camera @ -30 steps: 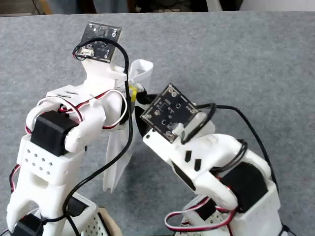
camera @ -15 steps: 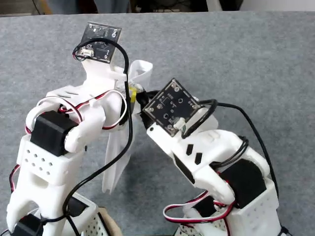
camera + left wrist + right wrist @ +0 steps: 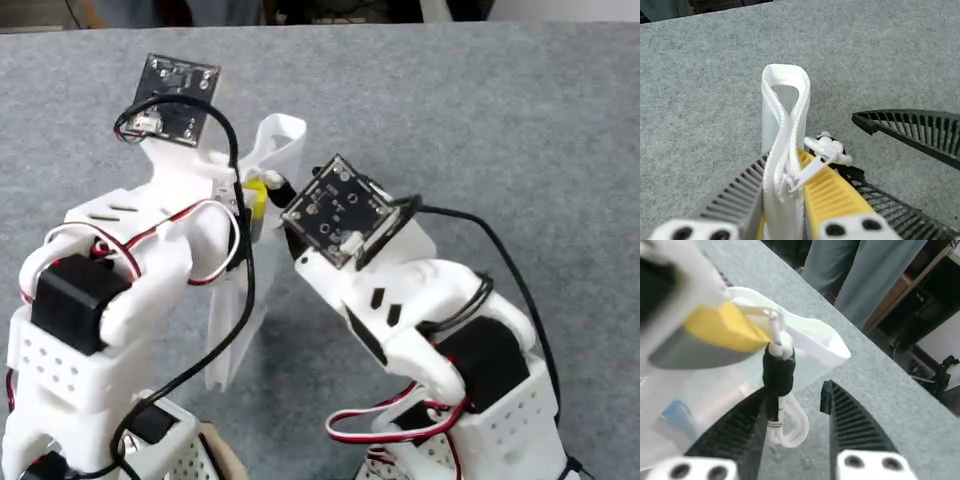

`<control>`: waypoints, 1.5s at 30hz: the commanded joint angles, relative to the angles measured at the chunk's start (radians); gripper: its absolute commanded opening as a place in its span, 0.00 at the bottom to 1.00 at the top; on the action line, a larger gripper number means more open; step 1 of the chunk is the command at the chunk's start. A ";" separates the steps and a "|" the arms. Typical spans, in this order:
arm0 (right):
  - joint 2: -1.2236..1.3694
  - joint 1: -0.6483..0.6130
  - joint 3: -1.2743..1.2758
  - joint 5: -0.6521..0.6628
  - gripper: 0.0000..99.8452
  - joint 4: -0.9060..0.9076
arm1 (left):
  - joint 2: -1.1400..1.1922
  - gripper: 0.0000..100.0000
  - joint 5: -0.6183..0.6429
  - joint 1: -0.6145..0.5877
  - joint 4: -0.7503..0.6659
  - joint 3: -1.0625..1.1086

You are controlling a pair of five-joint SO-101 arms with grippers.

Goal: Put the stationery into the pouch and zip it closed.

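The white translucent pouch [image 3: 228,322] hangs above the table, and my left gripper [image 3: 785,172] is shut on its zipper edge between a grey and a yellow jaw. Above the jaws the zipper tape [image 3: 785,92] folds over in a loop. The zipper pull [image 3: 778,371], a black piece with a white cord loop [image 3: 788,427], dangles beside the yellow jaw. My right gripper [image 3: 798,392] stands open around that pull, which rests against one black finger [image 3: 742,437]. Something blue [image 3: 677,414] shows through the pouch wall. From above, both grippers meet at the pouch top [image 3: 279,138].
Grey felt covers the table [image 3: 500,120] on all sides. The two arm bases [image 3: 470,400] crowd the near edge. The right arm's black fingers [image 3: 912,131] show in the left wrist view, close to the pull's white cord [image 3: 829,148].
The left arm has swung left, carrying the pouch top with it. The right arm has followed, moving up and left toward the zipper pull.
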 commanded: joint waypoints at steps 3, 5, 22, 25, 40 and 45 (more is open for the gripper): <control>-0.007 0.005 -0.002 -0.091 0.16 -0.020 | -0.034 0.03 0.011 0.059 0.002 -0.050; -0.008 0.005 -0.002 -0.103 0.16 -0.020 | -0.032 0.03 0.011 0.061 0.002 -0.050; -0.008 -0.014 -0.001 -0.121 0.16 -0.025 | -0.037 0.03 0.012 0.062 0.003 -0.048; -0.007 -0.014 -0.001 -0.121 0.15 -0.031 | -0.037 0.03 0.012 0.062 0.003 -0.048; -0.010 0.006 -0.007 -0.120 0.09 -0.031 | -0.037 0.03 0.012 0.111 0.044 -0.047; -0.010 0.015 -0.007 -0.120 0.04 -0.029 | -0.037 0.03 0.012 0.111 0.044 -0.047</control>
